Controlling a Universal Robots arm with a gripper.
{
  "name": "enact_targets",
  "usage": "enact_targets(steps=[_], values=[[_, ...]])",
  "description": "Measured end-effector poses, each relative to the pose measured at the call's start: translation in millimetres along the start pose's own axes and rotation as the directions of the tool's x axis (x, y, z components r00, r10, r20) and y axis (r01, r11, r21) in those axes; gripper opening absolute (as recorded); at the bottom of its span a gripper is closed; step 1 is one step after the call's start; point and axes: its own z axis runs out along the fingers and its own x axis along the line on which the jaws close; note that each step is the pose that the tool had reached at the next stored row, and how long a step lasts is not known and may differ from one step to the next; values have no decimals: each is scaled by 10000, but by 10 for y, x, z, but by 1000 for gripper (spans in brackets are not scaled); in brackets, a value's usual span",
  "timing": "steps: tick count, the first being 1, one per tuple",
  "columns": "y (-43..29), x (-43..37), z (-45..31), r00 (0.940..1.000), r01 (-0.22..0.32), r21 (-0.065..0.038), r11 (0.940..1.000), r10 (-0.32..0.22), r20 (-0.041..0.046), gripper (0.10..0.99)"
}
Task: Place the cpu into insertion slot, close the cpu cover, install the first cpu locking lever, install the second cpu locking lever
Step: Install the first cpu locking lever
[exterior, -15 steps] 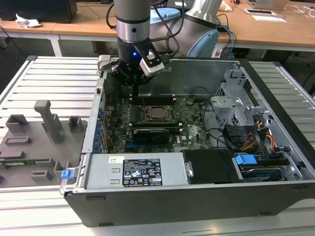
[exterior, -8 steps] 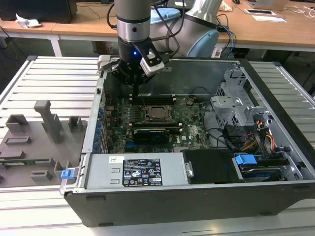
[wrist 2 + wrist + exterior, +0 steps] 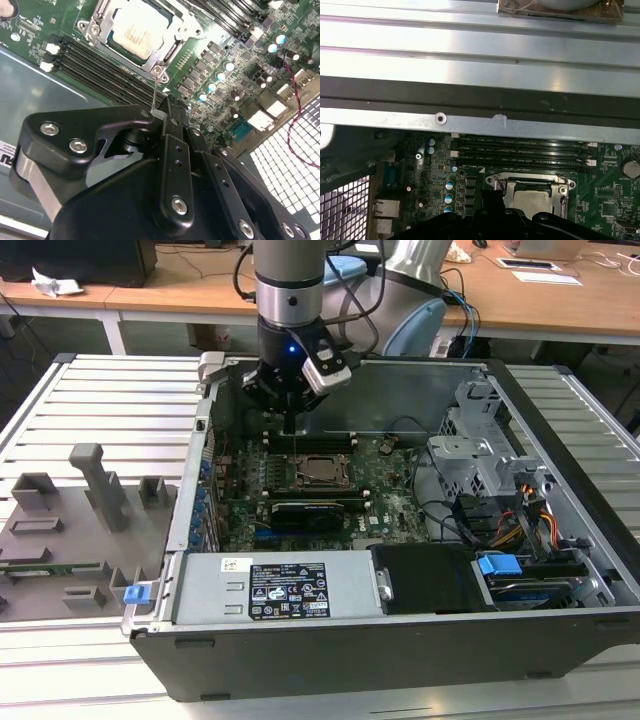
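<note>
The cpu (image 3: 134,31) sits under the closed cpu cover (image 3: 165,50), print unreadable; the gripper (image 3: 159,102) jaws pinch a thin lever rod (image 3: 155,95).

The arm (image 3: 289,285) hangs straight down, its wrist vertical; the black hand (image 3: 288,410) points downward, its fingers (image 3: 172,150) drawn together into a narrow tip

We spot a black-and-white label (image 3: 288,590) on the power supply (image 3: 270,585) — its print too small to read — and nothing else legible.
</note>
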Motion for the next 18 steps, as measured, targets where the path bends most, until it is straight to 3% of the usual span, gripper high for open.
enact_targets(steps=[5, 12, 13, 15, 18], values=[[-4, -67, 2, 10000, 1, -1, 10000, -1, 1, 106], [-16, -266, 14, 10000, 0, -9, 10000, 0, -2, 106], [-17, -272, 15, 10000, -1, -96, 10000, 1, 2, 106], [-16, -274, 19, 10000, -8, -473, 9989, 10, 24, 106], [-17, -281, 88, 10000, 22, -502, 9987, -21, 27, 106]])
